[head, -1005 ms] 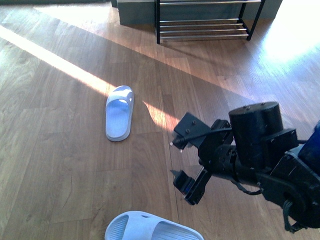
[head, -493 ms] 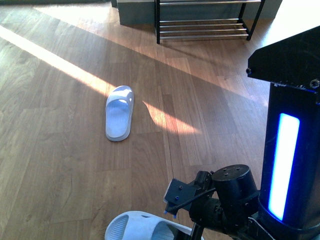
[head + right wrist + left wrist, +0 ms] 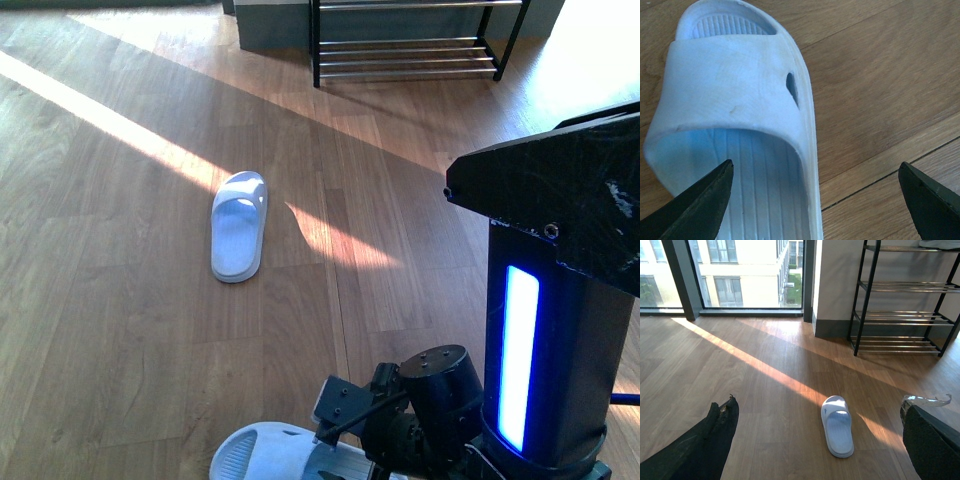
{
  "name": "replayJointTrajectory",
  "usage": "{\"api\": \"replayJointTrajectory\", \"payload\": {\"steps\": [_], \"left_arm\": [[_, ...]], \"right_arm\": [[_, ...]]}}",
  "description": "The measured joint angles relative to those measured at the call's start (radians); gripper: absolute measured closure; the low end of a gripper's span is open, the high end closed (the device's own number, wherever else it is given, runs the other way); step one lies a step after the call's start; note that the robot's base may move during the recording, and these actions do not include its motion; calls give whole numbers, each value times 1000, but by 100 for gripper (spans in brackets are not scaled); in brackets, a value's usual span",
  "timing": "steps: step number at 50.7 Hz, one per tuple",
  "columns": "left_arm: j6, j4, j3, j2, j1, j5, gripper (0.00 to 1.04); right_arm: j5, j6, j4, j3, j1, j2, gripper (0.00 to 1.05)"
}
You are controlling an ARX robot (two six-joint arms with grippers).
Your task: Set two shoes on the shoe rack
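Two pale blue slide sandals lie on the wood floor. One sandal (image 3: pixel 239 240) lies mid-floor and also shows in the left wrist view (image 3: pixel 837 426). The other sandal (image 3: pixel 262 455) lies at the near edge. My right gripper (image 3: pixel 335 440) hangs open just above this near sandal (image 3: pixel 735 100), one finger over its footbed and the other over bare floor beside it. My left gripper (image 3: pixel 817 402) is open and empty, high above the floor, facing the far sandal. The shoe rack (image 3: pixel 410 50) stands at the back by the wall, and shows in the left wrist view (image 3: pixel 900 315). A grey sneaker is partly in view on the rack.
My right arm's black column with a blue light (image 3: pixel 520 350) fills the lower right of the front view. A grey wall base (image 3: pixel 270 25) stands left of the rack. Windows (image 3: pixel 725 270) line the far wall. A sunlit stripe crosses the floor.
My right arm has swung down and toward the near edge, bringing its open gripper from mid-right to just over the near sandal. The sandals have not moved.
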Motion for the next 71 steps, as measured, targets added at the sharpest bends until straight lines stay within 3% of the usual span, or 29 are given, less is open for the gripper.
{"api": "replayJointTrajectory", "payload": {"steps": [21, 45, 52, 59, 71], "left_arm": [[0, 0, 0, 0, 0, 0, 9], [0, 0, 0, 0, 0, 0, 9], [0, 0, 0, 0, 0, 0, 9], [0, 0, 0, 0, 0, 0, 9], [0, 0, 0, 0, 0, 0, 9]], "right_arm": [[-37, 39, -34, 98, 9, 61, 11], [-49, 77, -66, 99, 46, 63, 103], [-47, 111, -51, 102, 46, 63, 103], [3, 236, 11, 73, 18, 14, 103], [200, 496, 97, -63, -170, -267, 103]]}}
